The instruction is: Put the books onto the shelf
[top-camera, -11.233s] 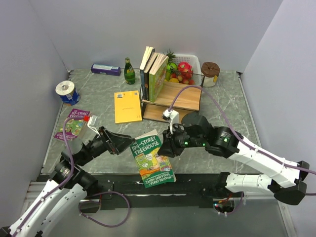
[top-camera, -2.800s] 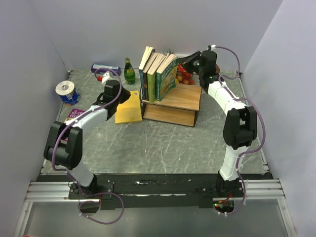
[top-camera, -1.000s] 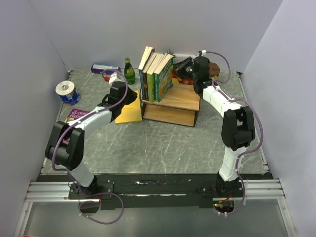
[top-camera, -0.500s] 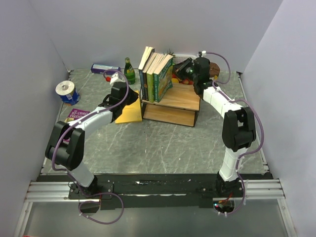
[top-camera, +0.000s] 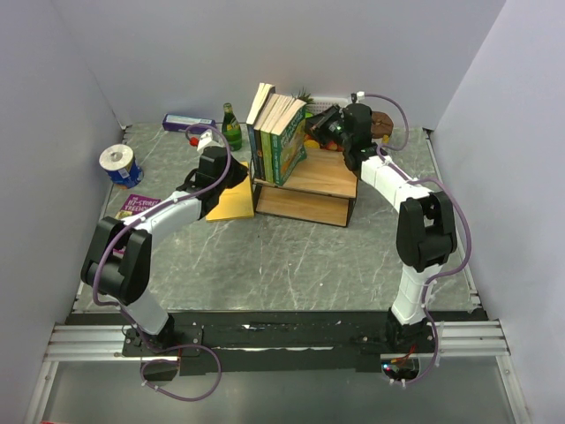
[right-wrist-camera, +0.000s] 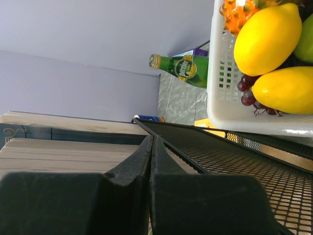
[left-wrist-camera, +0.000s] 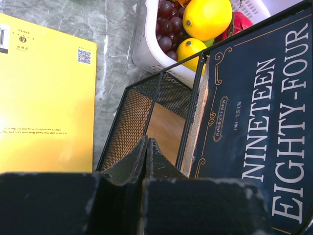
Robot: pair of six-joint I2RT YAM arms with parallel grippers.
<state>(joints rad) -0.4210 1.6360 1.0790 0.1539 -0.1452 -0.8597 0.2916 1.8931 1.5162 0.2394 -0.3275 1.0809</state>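
The shelf (top-camera: 318,181) stands at mid-table, with several books (top-camera: 275,132) upright on its top board at the left end, leaning slightly. The outermost one has a green cover (top-camera: 291,148). My right gripper (top-camera: 318,125) is shut and empty, its tips at the top of the green book; its wrist view shows the books' page edges (right-wrist-camera: 58,147) just past the shut gripper (right-wrist-camera: 151,138). My left gripper (top-camera: 240,175) is shut and empty beside the shelf's left mesh side (left-wrist-camera: 129,125), next to the dark blue book (left-wrist-camera: 259,122). A yellow book (top-camera: 229,203) and a purple book (top-camera: 132,206) lie flat on the table.
A white fruit basket (top-camera: 340,102) sits behind the shelf, with a brown-lidded jar (top-camera: 381,124) to its right. A green bottle (top-camera: 231,128), a purple box (top-camera: 181,122) and a blue tub with a white lid stand at the back left.
My right gripper has carried the green book from in front of the shelf onto its top board. The left arm has moved down to the shelf's left side.
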